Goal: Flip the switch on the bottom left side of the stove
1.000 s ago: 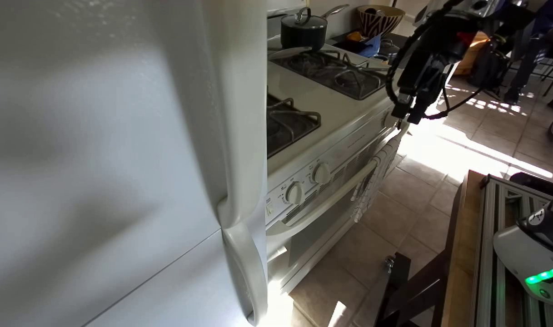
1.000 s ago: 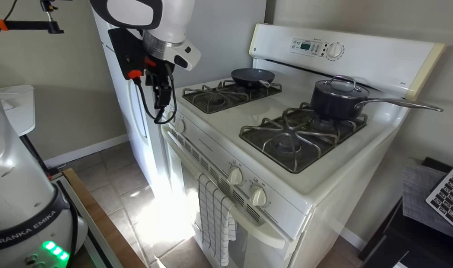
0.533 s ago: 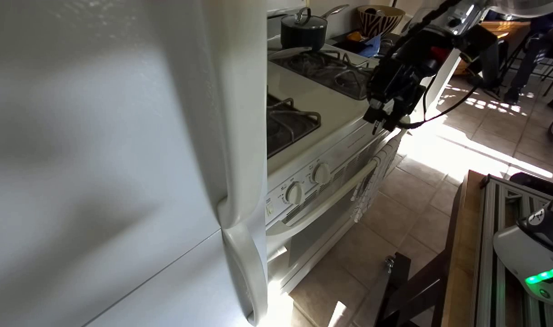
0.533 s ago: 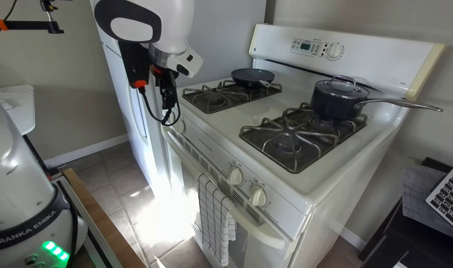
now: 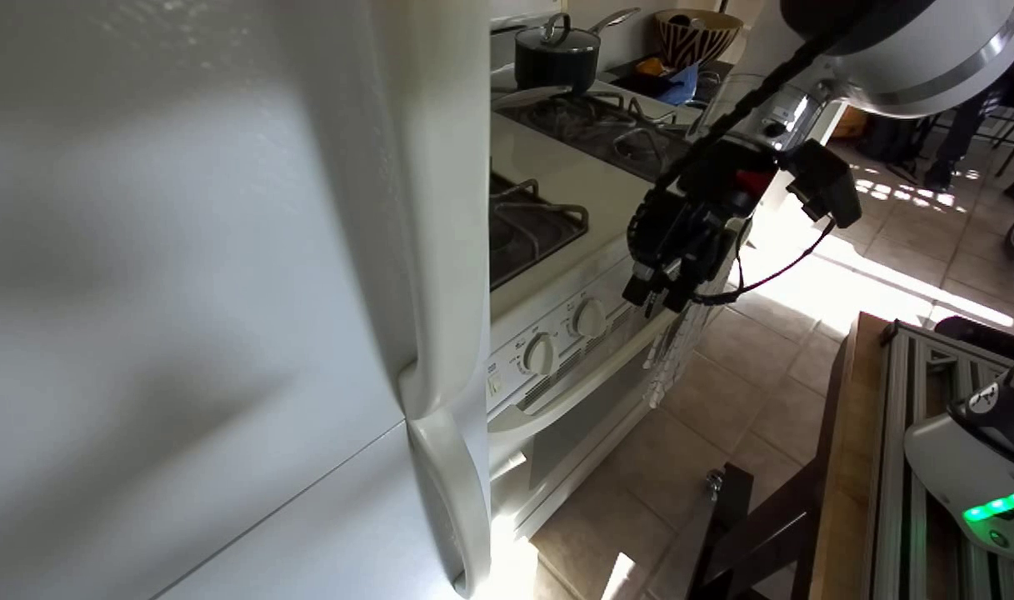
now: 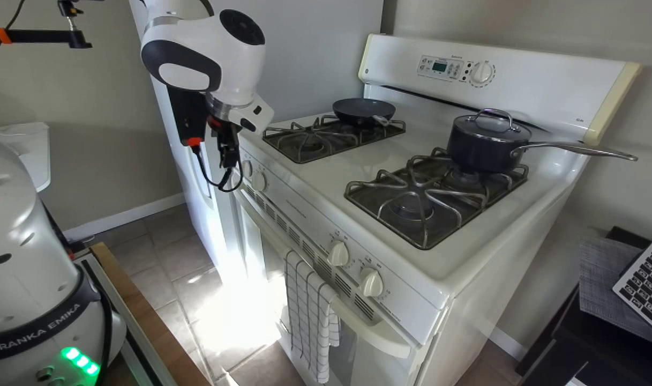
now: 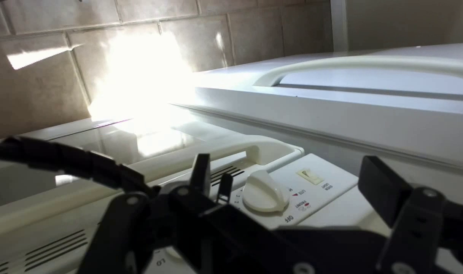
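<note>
The white stove (image 6: 326, 182) shows in both exterior views, with black grates and round white knobs along its front panel. A small cream rocker switch (image 7: 310, 176), marked oven light, sits at the panel's end beside a knob (image 7: 264, 192). The switch (image 5: 495, 384) also shows at the refrigerator's edge in an exterior view. My gripper (image 7: 292, 179) is open and empty, its fingers wide apart, with the knob and switch in view between them. In the exterior views the gripper (image 5: 656, 298) points down in front of the panel, apart from the switch.
The tall white refrigerator (image 5: 223, 208) stands close beside the switch end. The oven door handle (image 7: 231, 147) juts out below the panel, and a checked towel (image 6: 309, 316) hangs on it. A frying pan (image 6: 363, 112) and a lidded pot (image 6: 484, 145) stand on the burners.
My gripper has come down and moved along the stove front toward the refrigerator end, nearer the knobs beside the switch. The stove and switch look unchanged.
</note>
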Available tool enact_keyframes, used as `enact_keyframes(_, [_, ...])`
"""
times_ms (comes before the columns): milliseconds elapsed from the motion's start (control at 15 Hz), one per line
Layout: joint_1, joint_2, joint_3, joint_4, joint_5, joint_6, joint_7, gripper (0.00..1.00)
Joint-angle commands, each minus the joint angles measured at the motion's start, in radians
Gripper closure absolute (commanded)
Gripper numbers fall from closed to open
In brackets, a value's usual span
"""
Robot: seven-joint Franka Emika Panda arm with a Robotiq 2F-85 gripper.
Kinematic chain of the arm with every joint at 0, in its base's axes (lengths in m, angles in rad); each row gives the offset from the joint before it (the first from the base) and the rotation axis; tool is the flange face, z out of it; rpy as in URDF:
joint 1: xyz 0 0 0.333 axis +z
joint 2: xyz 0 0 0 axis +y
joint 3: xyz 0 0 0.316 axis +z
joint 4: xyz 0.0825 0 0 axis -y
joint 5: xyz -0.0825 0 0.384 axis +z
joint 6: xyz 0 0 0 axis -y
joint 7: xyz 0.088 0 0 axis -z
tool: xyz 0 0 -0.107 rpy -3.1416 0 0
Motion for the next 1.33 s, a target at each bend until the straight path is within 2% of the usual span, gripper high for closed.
enact_keyframes(0, [0.048, 0.079, 0.065, 0.006, 0.171, 0.075, -0.090, 0.26])
enact_keyframes(333, [0.067, 0.164, 0.142, 0.095, 0.330, 0.143, -0.233, 0.65])
enact_keyframes(467, [0.055, 0.200, 0.154, 0.153, 0.341, 0.170, -0.281, 0.81])
enact_keyframes(533, [0.045, 0.221, 0.156, 0.177, 0.308, 0.169, -0.270, 0.88])
enact_keyframes(600, [0.043, 0.158, 0.159, 0.123, 0.291, 0.144, -0.229, 0.69])
enact_keyframes(733, [0.039, 0.187, 0.159, 0.161, 0.290, 0.148, -0.239, 0.85])
enact_keyframes(867, [0.036, 0.205, 0.159, 0.173, 0.290, 0.148, -0.247, 0.88])
enact_keyframes(1200, [0.035, 0.209, 0.159, 0.174, 0.290, 0.148, -0.250, 0.87])
enact_keyframes(1267, [0.038, 0.236, 0.165, 0.183, 0.306, 0.198, -0.279, 0.97])
